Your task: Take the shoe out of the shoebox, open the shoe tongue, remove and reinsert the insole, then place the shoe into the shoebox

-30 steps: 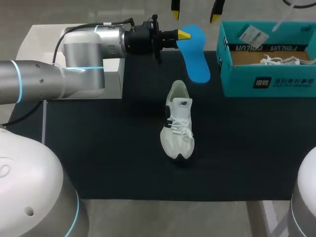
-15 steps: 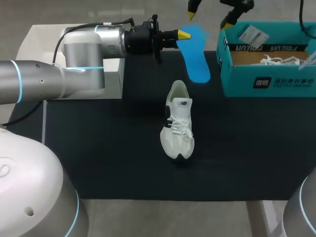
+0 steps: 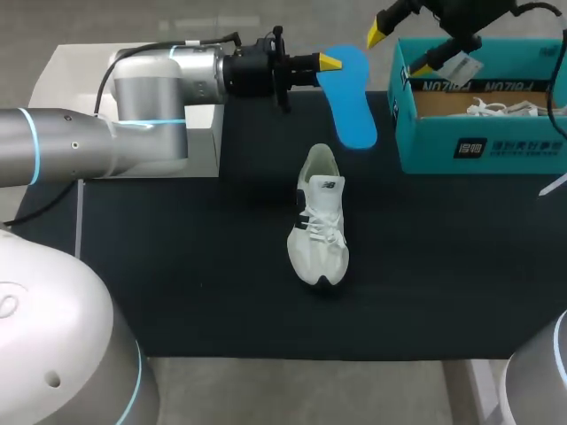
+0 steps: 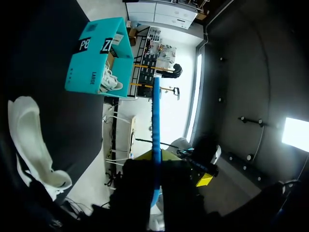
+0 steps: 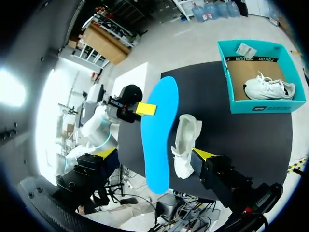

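While in left end effector [image 3: 330, 62], insole [image 3: 350, 97] beyond shoe [image 3: 321, 217]

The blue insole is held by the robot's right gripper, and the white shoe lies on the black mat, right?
Not quite: the left gripper holds the blue insole, as the head view shows. The right gripper is open, holding nothing. The white shoe does lie on the black mat.
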Robot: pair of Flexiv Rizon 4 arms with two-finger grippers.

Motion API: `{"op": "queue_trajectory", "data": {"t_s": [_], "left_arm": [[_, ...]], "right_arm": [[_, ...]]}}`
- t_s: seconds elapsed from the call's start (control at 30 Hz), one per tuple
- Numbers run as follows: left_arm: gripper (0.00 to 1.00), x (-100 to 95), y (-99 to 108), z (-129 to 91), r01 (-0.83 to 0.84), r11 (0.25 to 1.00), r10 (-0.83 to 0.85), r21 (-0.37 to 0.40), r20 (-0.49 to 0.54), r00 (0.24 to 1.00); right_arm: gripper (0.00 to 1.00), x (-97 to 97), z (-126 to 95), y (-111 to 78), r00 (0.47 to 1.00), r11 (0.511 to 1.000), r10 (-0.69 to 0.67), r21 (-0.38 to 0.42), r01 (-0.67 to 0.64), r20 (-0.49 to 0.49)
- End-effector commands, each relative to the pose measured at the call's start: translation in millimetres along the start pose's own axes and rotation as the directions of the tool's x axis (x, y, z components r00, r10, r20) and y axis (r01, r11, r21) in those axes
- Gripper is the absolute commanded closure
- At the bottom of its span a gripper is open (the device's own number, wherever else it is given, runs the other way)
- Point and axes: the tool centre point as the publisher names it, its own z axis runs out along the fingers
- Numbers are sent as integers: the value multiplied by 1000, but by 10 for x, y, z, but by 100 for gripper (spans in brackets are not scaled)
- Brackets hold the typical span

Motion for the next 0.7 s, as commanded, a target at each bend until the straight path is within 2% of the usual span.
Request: {"op": "queue_trajectory", "data": {"t_s": [0.03,0.3,0.43,0.6,0.7], "left_arm": [[100,-5,0,0,0,1000,0,0,0,1000],[100,-5,0,0,0,1000,0,0,0,1000],[100,-5,0,0,0,1000,0,0,0,1000],[100,-5,0,0,0,1000,0,0,0,1000],[100,-5,0,0,0,1000,0,0,0,1000]], "right_arm": [[0,-34,35,21,981,1000,-1,4,1,-196],[0,-34,35,21,981,1000,-1,4,1,-196],[0,-250,54,-69,946,999,35,-22,-45,-323],[0,-447,65,-174,904,995,57,-56,-88,-423],[0,-538,92,-210,896,993,66,-61,-103,-439]]}}
